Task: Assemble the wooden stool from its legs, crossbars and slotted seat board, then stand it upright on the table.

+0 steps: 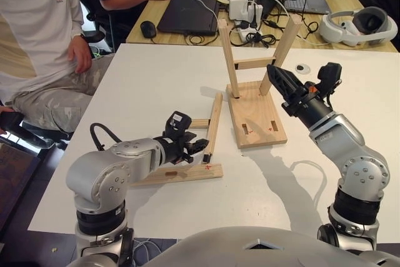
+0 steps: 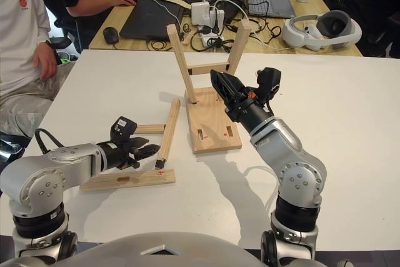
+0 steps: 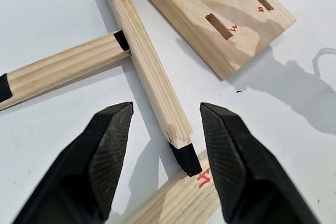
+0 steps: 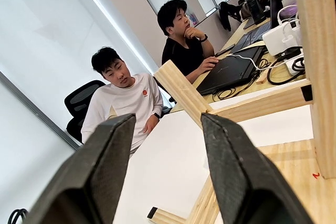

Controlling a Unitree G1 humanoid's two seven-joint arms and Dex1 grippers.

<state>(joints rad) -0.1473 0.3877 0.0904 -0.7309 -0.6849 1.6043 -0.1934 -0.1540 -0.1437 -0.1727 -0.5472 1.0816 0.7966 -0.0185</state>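
Observation:
The slotted seat board [image 1: 256, 120] lies flat mid-table. Two legs [image 1: 228, 54] stand in its far end, joined by a crossbar [image 1: 253, 63]. A loose frame lies to its left: one leg [image 1: 214, 123], a short crossbar [image 1: 199, 123] and a second leg [image 1: 181, 173]. My left gripper [image 1: 199, 148] is open low over the table. In the left wrist view the black-tipped leg end [image 3: 184, 156] lies between its fingers [image 3: 105, 166] without touching them. My right gripper [image 1: 275, 74] is open and empty, close beside the right upright leg [image 4: 320, 51].
A second table behind holds laptops [image 1: 187, 14], a power strip with cables [image 1: 247, 14] and a white headset [image 1: 359, 26]. People sit at the left edge and far side. A small white disc with a dark spot [image 1: 303, 68] lies on the white table [image 1: 137, 85].

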